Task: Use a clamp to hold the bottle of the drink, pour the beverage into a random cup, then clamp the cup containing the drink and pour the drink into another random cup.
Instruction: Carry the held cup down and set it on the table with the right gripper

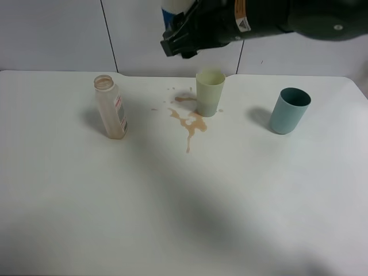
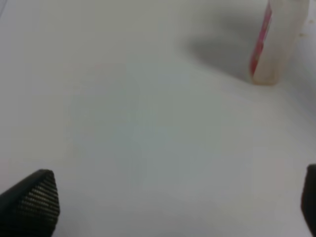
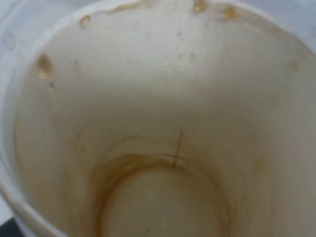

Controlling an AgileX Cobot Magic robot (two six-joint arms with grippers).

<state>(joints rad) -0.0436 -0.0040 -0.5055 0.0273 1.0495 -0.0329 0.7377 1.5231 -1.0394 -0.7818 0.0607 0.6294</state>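
The right pincer (image 1: pixel 172 43) is clamped on the blue-banded cup (image 3: pixel 158 128), nearly drained, held up beyond the yellow-green tumbler (image 1: pixel 210 93). The tumbler stands upright below it, brown spill (image 1: pixel 188 122) beside it. The left pincer (image 2: pixel 173 207) gapes, idle near the bottle (image 1: pixel 110 108).

A robot test bench in a lab-like room is suggested. A plain white table (image 1: pixel 172 218) is seen, backed by bare white wall panels (image 1: pixel 57 34) divided by thin dark seams. Above the table's far edge a black robot arm (image 1: pixel 276 17) wrapped in glossy plastic is carried, with a small warning sticker (image 1: pixel 242 24) on it. On the table only a few plain props are set out: a clear bottle (image 1: pixel 111 109), a yellow-green tumbler (image 1: pixel 209 93) and a teal cup (image 1: pixel 289 110), with a brown spill (image 1: pixel 188 122) left beside the tumbler. No household furnishings are shown.
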